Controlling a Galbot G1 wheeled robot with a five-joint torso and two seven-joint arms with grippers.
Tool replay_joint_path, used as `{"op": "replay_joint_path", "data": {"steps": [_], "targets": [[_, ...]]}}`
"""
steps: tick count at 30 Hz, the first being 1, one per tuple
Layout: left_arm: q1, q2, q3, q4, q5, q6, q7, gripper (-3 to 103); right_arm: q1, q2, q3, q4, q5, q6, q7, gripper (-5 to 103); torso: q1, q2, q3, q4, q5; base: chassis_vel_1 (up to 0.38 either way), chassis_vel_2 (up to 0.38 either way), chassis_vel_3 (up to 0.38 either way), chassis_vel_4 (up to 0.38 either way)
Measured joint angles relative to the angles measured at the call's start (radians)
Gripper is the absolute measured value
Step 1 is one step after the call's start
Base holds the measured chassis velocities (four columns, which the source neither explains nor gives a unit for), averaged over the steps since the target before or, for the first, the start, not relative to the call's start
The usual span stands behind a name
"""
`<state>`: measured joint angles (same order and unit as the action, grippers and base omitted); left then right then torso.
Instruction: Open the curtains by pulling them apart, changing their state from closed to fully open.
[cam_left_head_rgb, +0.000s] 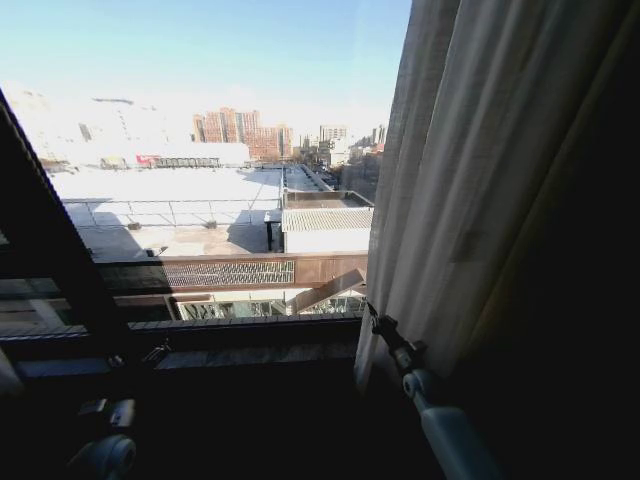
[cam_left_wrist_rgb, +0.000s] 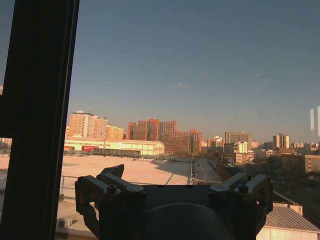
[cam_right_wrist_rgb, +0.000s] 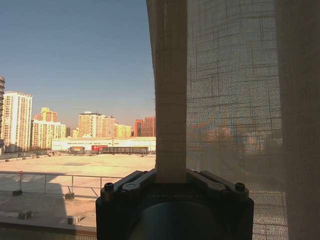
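Note:
The sheer cream curtain (cam_left_head_rgb: 480, 180) hangs bunched in pleats at the right of the window, with the glass to its left bare. My right gripper (cam_left_head_rgb: 373, 316) reaches up to the curtain's inner edge near sill height. In the right wrist view this gripper (cam_right_wrist_rgb: 170, 176) is shut on a folded pleat of the curtain (cam_right_wrist_rgb: 170, 100), which rises straight out of the jaws. My left gripper (cam_left_head_rgb: 155, 352) sits low by the sill at the left. In the left wrist view it (cam_left_wrist_rgb: 172, 175) is open, its fingers (cam_left_wrist_rgb: 112, 176) spread wide with only the window behind them.
A dark slanted window frame post (cam_left_head_rgb: 50, 250) stands at the left, close beside the left gripper (cam_left_wrist_rgb: 42, 120). The window sill (cam_left_head_rgb: 250, 355) runs across below the glass. A dark opaque drape (cam_left_head_rgb: 600, 330) hangs at the far right behind the sheer panel.

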<state>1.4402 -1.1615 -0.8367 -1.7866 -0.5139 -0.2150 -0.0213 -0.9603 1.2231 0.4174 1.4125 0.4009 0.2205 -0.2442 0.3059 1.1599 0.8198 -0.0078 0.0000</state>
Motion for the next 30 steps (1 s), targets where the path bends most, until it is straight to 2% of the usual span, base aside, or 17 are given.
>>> {"op": "replay_joint_path", "data": {"steps": [14,27,30], "targets": [[0.0,0.0,0.0,0.0,0.0,0.0,0.0,100,0.002,-0.014,0.02,-0.008,0.021,-0.007,0.004,0,0.0,0.0,0.0,0.0001,-0.0001,-0.058,-0.059,0.063,0.058],[0.0,0.0,0.0,0.0,0.0,0.0,0.0,100,-0.002,-0.029,0.039,-0.018,0.05,0.008,0.007,0,0.0,0.0,0.0,-0.0002,0.0001,-0.273,-0.259,0.261,0.266],[0.0,0.0,0.0,0.0,0.0,0.0,0.0,100,0.0,-0.027,0.043,-0.021,0.025,0.021,-0.002,0,0.0,0.0,0.0,-0.0002,0.0001,-0.238,-0.227,0.227,0.25]]}}
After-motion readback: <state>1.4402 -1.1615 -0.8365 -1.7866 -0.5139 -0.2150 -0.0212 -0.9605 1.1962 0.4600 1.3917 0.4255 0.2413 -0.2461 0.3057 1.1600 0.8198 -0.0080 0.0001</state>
